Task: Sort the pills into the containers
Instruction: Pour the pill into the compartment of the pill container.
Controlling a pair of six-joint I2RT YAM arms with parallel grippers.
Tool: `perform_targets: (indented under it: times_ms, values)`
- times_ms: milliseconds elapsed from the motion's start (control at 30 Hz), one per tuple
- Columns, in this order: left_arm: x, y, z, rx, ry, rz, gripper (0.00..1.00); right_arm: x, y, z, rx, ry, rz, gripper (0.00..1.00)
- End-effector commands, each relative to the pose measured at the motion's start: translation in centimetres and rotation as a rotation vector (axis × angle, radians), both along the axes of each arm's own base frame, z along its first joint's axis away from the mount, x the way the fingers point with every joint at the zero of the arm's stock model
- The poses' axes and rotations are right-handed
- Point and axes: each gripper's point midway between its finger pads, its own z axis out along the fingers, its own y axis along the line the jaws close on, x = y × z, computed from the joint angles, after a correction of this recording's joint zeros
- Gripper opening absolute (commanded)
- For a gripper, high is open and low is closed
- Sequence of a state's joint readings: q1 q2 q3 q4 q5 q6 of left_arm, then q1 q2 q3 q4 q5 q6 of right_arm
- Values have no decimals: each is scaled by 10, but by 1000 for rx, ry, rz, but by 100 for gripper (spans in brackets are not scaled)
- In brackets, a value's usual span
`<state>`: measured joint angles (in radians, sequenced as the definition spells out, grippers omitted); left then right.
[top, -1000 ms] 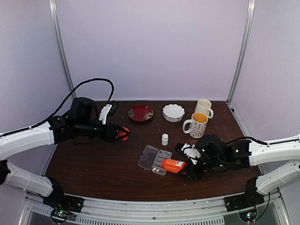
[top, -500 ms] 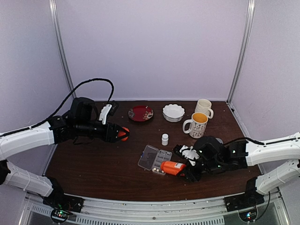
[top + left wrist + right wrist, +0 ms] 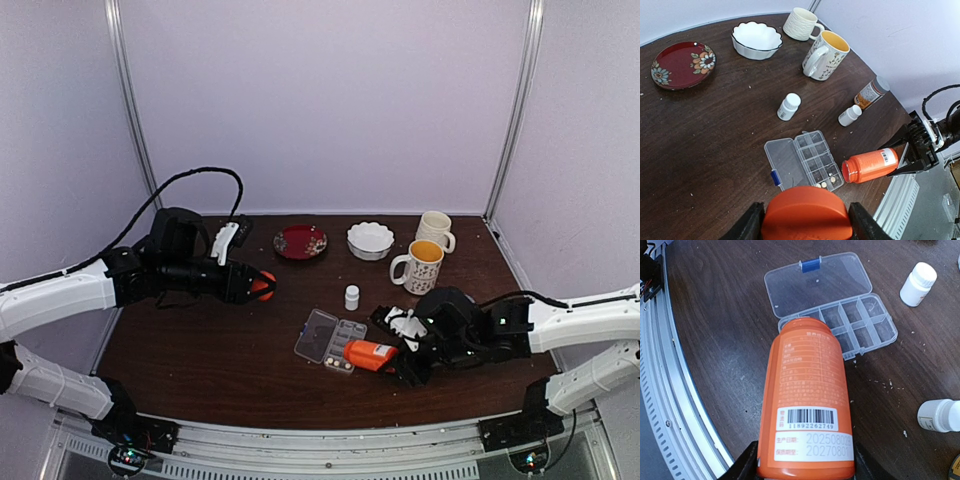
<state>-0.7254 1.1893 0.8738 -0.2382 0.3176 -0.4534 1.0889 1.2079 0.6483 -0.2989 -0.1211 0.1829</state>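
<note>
The clear pill box (image 3: pixel 322 338) lies with its lid open at mid table, its containers (image 3: pixel 812 157) in two rows. Three cream pills (image 3: pixel 824 184) sit in the end cells nearest the front edge. My right gripper (image 3: pixel 805 467) is shut on the base of an uncapped orange bottle (image 3: pixel 807 390), tipped nearly level, its mouth (image 3: pixel 846 171) right at those end cells. My left gripper (image 3: pixel 805 220) hangs above the table's left side, shut on the orange cap (image 3: pixel 263 285). The box (image 3: pixel 840 315) shows beyond the bottle in the right wrist view, which hides the near cells.
At the back stand a red plate (image 3: pixel 300 241), a white scalloped bowl (image 3: pixel 370 240) and two mugs (image 3: pixel 418 266). A small white bottle (image 3: pixel 352 297) stands behind the box. Another white bottle (image 3: pixel 849 115) and an amber grey-capped bottle (image 3: pixel 871 92) stand near the right arm.
My right gripper nudged the orange bottle slightly left and then back. The left arm with the cap has stayed still.
</note>
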Motion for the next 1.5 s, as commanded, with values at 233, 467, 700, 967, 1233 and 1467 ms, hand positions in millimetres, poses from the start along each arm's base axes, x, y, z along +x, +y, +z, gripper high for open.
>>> perform_targets:
  times_ms: [233, 467, 700, 967, 1233, 1467]
  values:
    - [4, -3, 15, -29, -40, -5, 0, 0, 6, 7, -6, -8, 21, 0]
    - [4, -1, 15, -27, -42, 0, 0, -1, 9, 10, 18, -6, 26, 0]
    - [3, -2, 14, -30, -41, -1, 0, -3, 8, 5, 31, 4, 23, 0]
    - [3, -1, 13, -27, -38, 0, 0, 1, 9, 11, 59, -15, 1, 0]
    - [2, -1, 13, -29, -36, 0, 0, -1, 4, 0, -17, 6, 7, 0]
    - [2, 0, 13, -26, -37, 3, 0, 0, 2, -4, -50, 12, 6, 0]
